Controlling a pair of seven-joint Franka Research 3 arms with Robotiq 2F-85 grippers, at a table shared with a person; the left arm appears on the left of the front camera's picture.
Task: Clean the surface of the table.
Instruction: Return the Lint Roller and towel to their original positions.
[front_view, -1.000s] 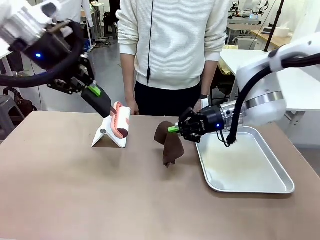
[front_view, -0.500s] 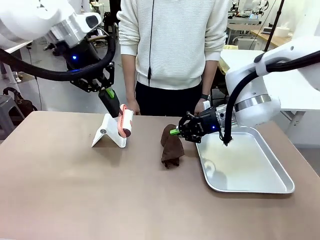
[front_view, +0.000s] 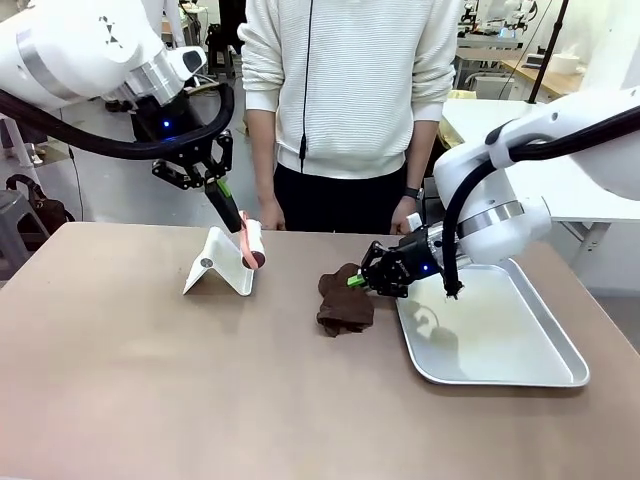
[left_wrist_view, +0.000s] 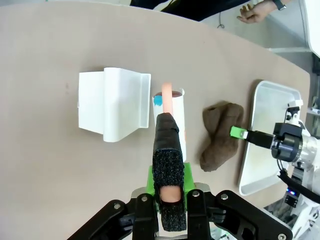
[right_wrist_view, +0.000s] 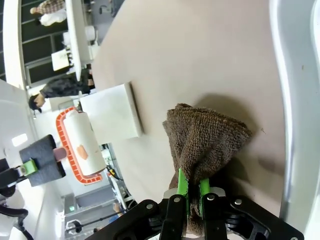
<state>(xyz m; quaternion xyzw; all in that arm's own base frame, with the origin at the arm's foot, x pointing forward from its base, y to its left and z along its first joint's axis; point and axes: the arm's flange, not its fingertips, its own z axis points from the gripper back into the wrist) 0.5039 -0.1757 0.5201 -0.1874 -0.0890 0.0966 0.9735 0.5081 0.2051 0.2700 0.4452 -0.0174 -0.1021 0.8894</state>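
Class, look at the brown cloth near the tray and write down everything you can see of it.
The brown cloth is a small terry-like towel, dark brown, soft and crumpled into folds. It rests bunched on the taupe table, just left of the silver tray and apart from the white stand. The right claw is shut on one upper edge of it, its green pads pinching the fabric in the right wrist view, while the rest slumps onto the tabletop.

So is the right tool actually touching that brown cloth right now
Touching. In the right wrist view the right tool is shut on the brown cloth, fabric pinched between its green pads. The front view agrees: the cloth bunches at its tip on the table.
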